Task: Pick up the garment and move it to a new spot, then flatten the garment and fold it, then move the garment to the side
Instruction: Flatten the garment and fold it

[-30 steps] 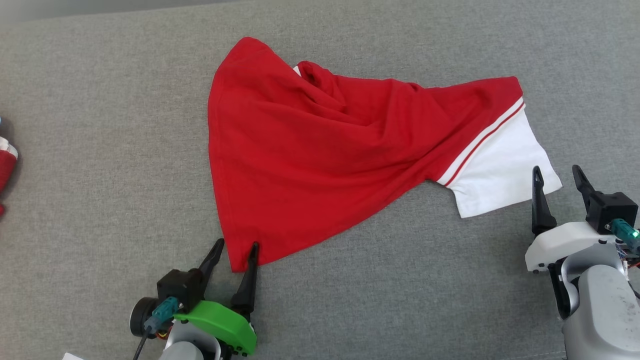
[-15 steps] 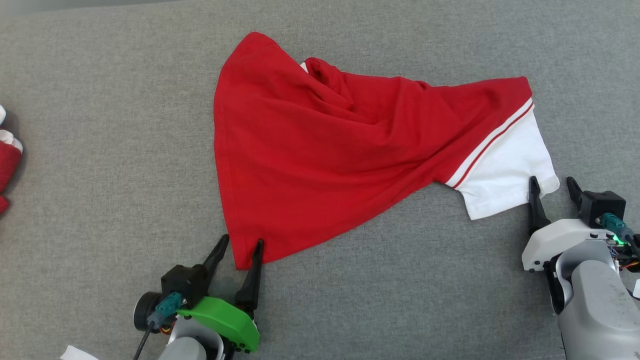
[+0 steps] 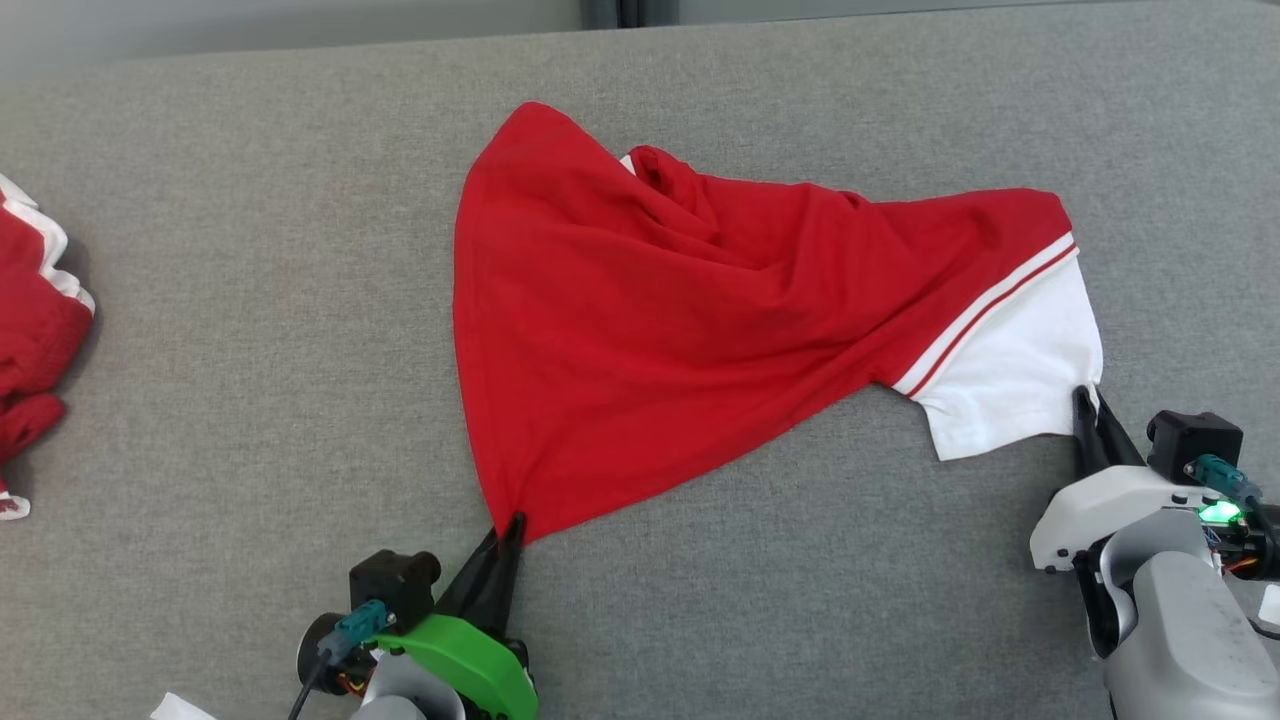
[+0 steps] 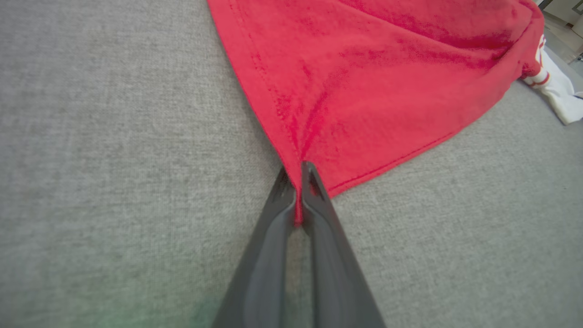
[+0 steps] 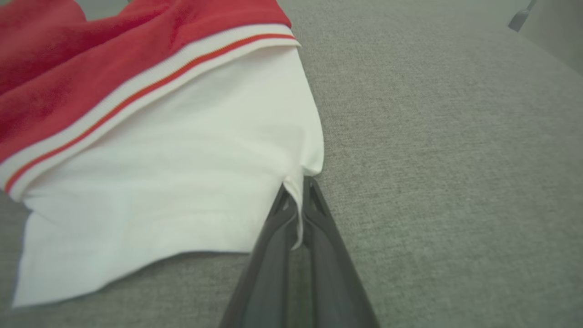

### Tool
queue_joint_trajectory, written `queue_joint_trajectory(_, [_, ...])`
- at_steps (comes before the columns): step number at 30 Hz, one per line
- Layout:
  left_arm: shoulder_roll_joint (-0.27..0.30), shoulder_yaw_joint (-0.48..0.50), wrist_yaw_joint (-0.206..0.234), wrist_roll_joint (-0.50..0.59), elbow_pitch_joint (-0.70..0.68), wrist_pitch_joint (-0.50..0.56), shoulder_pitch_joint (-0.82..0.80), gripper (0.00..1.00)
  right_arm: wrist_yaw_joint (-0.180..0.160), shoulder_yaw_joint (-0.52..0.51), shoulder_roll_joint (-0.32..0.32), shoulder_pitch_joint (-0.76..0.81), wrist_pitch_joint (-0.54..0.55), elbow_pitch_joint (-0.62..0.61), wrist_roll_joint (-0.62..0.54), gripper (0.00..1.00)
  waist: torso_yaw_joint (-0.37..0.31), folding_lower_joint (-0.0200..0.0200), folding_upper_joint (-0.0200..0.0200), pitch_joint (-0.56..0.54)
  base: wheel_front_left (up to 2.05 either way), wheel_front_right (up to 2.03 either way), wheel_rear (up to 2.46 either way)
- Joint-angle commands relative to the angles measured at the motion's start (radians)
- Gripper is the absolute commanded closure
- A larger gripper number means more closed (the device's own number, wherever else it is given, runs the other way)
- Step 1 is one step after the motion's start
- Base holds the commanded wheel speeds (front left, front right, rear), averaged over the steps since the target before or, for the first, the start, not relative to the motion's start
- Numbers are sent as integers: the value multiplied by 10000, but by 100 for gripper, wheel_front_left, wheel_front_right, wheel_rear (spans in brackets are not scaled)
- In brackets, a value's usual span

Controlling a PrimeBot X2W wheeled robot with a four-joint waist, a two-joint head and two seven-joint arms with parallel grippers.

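A red garment [image 3: 680, 330] with a white sleeve lies spread across the middle of the grey worktop [image 3: 250, 300], its rumpled peak toward the far edge. Both grippers have hold of it at its near corners.

The left gripper [image 3: 510, 525], close to the near edge, is clamped tight on the red corner that points toward the robot. From its tips the cloth fans away, up and to the right. The left wrist view shows a sliver of red hem pinched between the two dark fingers [image 4: 319, 214].

The right gripper [image 3: 1085, 400], toward the right edge, is closed on the near right corner of the white sleeve. In the right wrist view a thin fold of white cloth runs down between its fingers [image 5: 319, 228].

The rest of the garment rests on the worktop, beyond and between the two grippers, creased at its centre. A second red-and-white cloth [image 3: 35, 330] is bunched at the left edge, well apart.
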Motion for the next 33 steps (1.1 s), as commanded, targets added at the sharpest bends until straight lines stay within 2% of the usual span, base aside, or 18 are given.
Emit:
queue_joint_trajectory(1, [3, 90, -29, 17, 66, 177, 329, 100, 34, 9, -7, 207, 44, -200, 173, 100, 104, 0, 0, -293, 0, 0, 0])
queue_joint_trajectory(7, [-28, 1256, -6, 145, -1319, 112, 93, 100, 19, 249, -16, 245, 30, -2020, 1188, 100, 172, 0, 0, -875, 0, 0, 0])
queue_joint_trajectory(13, [568, 2397, -6, 394, -3141, 111, -626, 100, 17, 546, -21, -331, 28, -4225, 2128, 100, 103, 0, 0, -1259, 0, 0, 0])
queue_joint_trajectory(17, [1240, 3099, -4, 384, -4169, 112, -1560, 100, 17, 747, -18, -946, 30, -5679, 2131, 100, 53, 0, 0, -1369, 0, 0, 0])
queue_joint_trajectory(22, [2498, 3261, -4, 217, -4943, 112, -2959, 100, 14, 1060, -49, -2006, 30, -6940, 1914, 100, -96, 0, 0, -1334, 0, 0, 0])
queue_joint_trajectory(28, [3615, 3343, -4, -361, -5344, 112, -4420, 100, 12, 1507, -520, -3344, 31, -7776, 1392, 100, -182, 0, 0, -1122, 0, 0, 0])
queue_joint_trajectory(33, [4284, 3193, -4, -657, -5154, 112, -5376, 100, 12, 1683, -691, -4398, 138, -7552, 1083, 100, -185, 0, 0, -759, 0, 0, 0])
